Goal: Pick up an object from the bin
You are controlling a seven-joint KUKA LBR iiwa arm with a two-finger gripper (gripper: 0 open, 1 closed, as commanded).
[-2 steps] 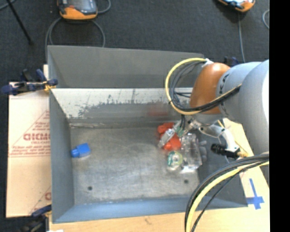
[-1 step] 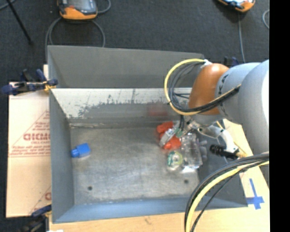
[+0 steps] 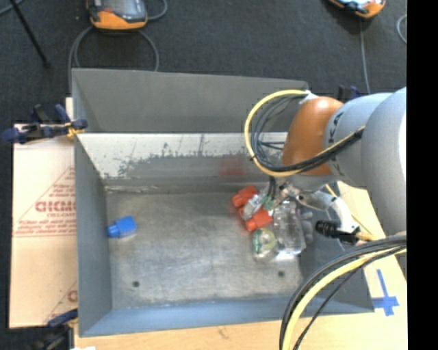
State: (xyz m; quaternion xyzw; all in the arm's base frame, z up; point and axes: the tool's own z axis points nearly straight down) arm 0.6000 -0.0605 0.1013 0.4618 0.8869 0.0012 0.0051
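Grey bin floor (image 3: 185, 253) broadly bare leftward, fingers (image 3: 286, 229), spread untellable, over red and green clutter (image 3: 254, 219) toward right side.

A small blue plastic piece (image 3: 122, 227), blocky in shape, lies on the floor of the bin (image 3: 92, 225) at nine o'clock, near the left wall. Outside, on the dark carpet (image 3: 226, 41), an orange-and-grey device (image 3: 118, 14) sits at eleven o'clock, with a thin black cable (image 3: 73, 49) looping beside it. A second orange device (image 3: 357, 5) sits at one o'clock. A pale wooden tabletop (image 3: 205, 338) runs along six o'clock.
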